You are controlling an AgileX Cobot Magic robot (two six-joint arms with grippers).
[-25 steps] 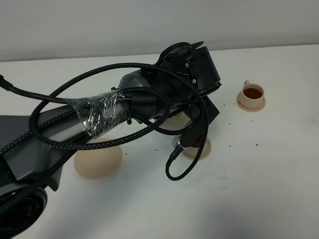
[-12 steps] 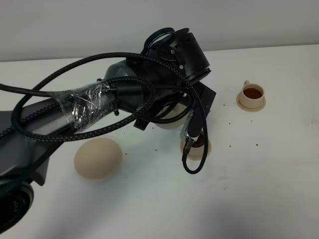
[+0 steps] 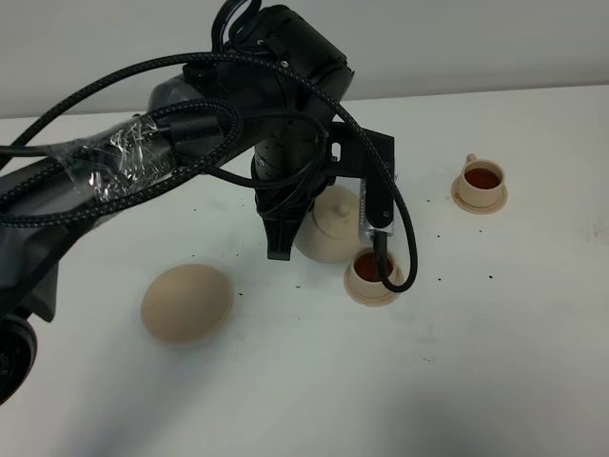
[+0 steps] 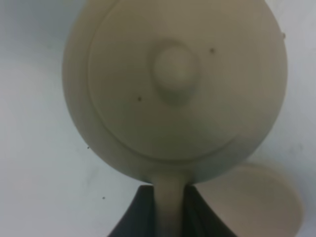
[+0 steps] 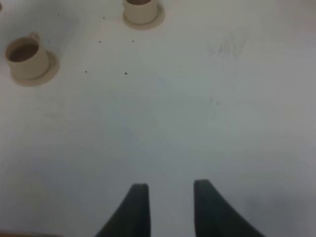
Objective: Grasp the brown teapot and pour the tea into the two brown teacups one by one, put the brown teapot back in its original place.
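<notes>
You see a matte black left arm [image 3: 276, 114] looped with braided black cables [image 3: 190, 71], crinkled clear wrap [image 3: 119, 157] around its forearm, and dark tapered fingers [image 5: 136, 210] on the right gripper.

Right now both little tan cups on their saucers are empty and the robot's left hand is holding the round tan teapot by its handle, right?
Not quite. The little tan cups are not empty: the high camera view shows dark tea in the near cup and the far cup. The rest holds: the left hand grips the round tan teapot by its handle.
</notes>
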